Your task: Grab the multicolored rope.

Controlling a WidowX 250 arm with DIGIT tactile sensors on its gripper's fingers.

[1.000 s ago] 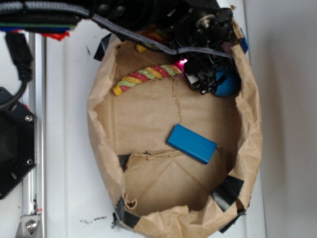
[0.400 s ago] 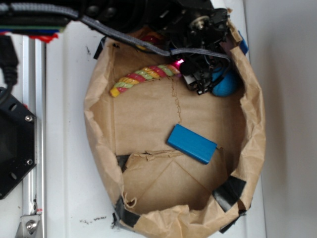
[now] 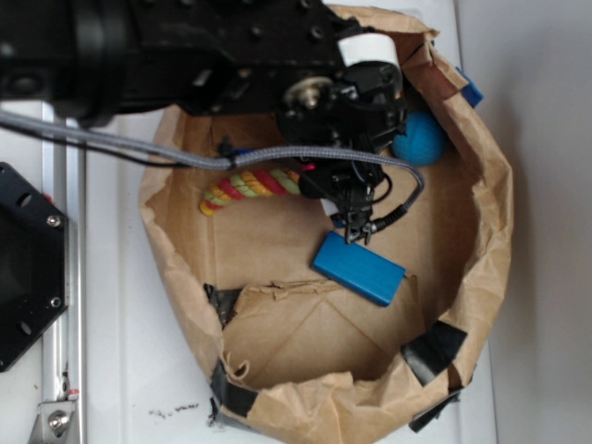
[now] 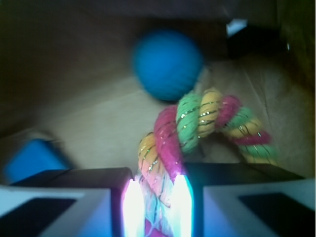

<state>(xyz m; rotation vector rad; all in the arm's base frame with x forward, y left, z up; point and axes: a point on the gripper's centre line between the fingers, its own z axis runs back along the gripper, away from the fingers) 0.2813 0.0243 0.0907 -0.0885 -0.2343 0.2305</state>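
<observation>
Since a second ago the arm has swung over the paper bag point(image 3: 481, 240) toward its middle, and the rope point(image 3: 248, 185) has slid with it — its free end now lies lower and further left, its other end hidden under the gripper point(image 3: 356, 217). The blue ball point(image 3: 421, 139), earlier half covered, now shows clear. The arm reaches in from the upper left, gripper pointing down just above the blue block point(image 3: 359, 268). In the wrist view the jaws are clamped on the rope's point(image 4: 192, 128) end — the rope arcs away to the right.
</observation>
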